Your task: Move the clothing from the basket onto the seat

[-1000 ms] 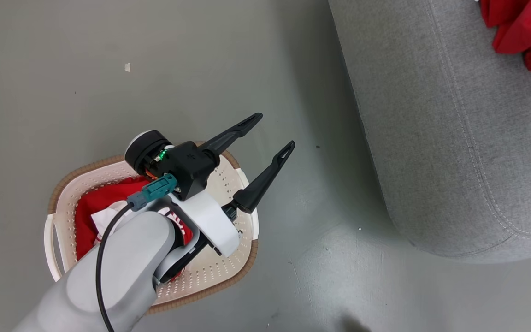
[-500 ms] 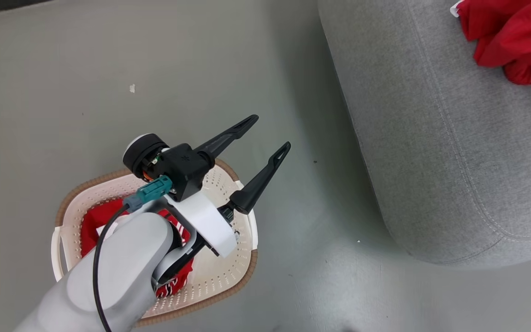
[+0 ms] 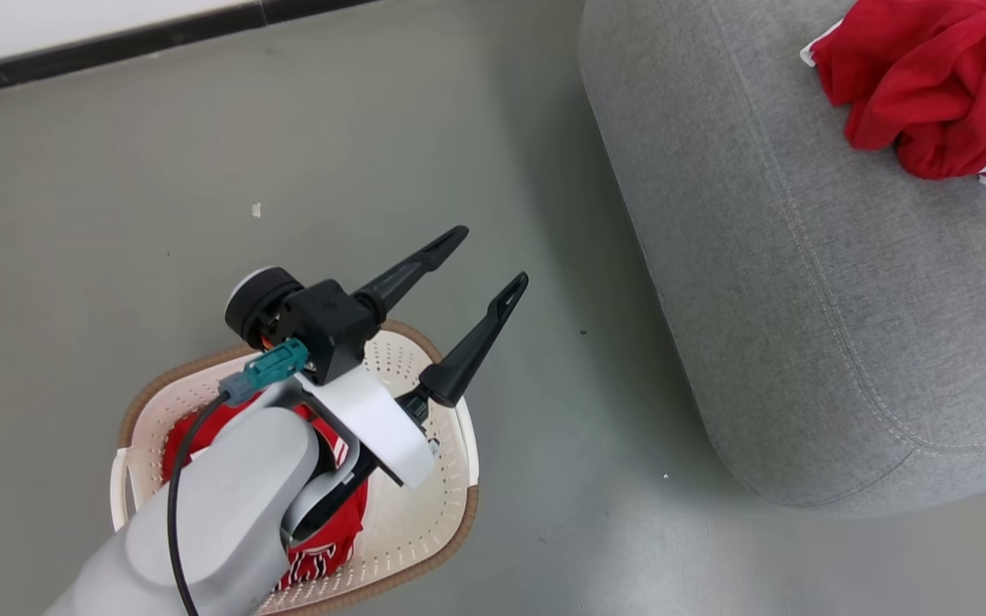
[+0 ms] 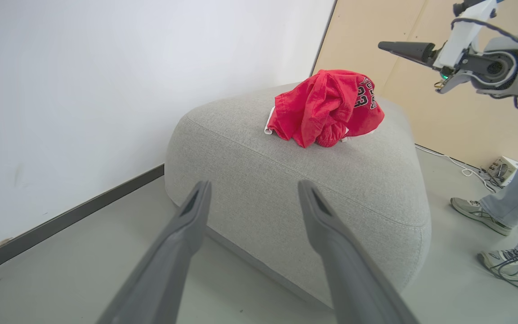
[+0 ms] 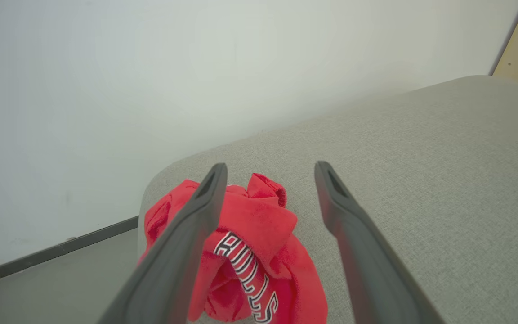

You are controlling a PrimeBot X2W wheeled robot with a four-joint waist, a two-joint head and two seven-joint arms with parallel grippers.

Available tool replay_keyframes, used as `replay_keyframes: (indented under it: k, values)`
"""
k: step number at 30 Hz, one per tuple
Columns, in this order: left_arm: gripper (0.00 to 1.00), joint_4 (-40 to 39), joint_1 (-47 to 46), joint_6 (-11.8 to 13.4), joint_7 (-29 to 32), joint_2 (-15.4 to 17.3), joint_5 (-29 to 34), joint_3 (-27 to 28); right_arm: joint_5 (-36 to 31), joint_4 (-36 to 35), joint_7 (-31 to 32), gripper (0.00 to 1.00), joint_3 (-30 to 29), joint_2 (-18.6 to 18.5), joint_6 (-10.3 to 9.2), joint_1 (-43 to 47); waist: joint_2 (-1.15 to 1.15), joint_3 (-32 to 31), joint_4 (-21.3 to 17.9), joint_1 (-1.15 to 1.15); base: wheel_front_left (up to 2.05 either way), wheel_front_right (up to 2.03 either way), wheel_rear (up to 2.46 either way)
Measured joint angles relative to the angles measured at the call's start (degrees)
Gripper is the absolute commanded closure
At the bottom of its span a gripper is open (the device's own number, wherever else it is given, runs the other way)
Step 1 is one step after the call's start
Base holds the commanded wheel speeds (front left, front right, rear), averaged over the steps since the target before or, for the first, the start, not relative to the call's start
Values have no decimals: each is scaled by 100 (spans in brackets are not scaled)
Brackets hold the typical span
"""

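Note:
The cream basket [image 3: 412, 522] with a brown rim stands on the floor at the lower left. Red clothing [image 3: 347, 522] with lettering lies in it, partly hidden by my left forearm. My left gripper [image 3: 490, 257] hangs open and empty above the basket's far rim, its fingers pointing towards the grey seat [image 3: 801, 299]. More red clothing [image 3: 921, 77] lies bunched on the seat top; the left wrist view shows it [image 4: 322, 108] beyond my open left gripper [image 4: 254, 185]. My right gripper [image 5: 271, 167] is open just above that lettered garment [image 5: 259, 234], holding nothing.
Grey floor separates basket and seat. A white wall with a dark baseboard [image 3: 116, 43] runs behind. A person's legs and sneakers [image 4: 488, 211] stand right of the seat [image 4: 250, 162], near cables and a power strip [image 4: 502, 166] by a wooden panel.
The head camera has tilted, so the baseboard and more of the red pile on the seat have come into view. The left gripper stays open over the basket.

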Motion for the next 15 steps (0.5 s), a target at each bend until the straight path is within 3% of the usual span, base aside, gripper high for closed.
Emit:
replay_keyframes:
  k: [15]
  values:
    - [0,26,226,-54,-137,-13,-51,-18,-137,-751,0,0,129,-24,0,261,0,-495,30,0,0,0,0]
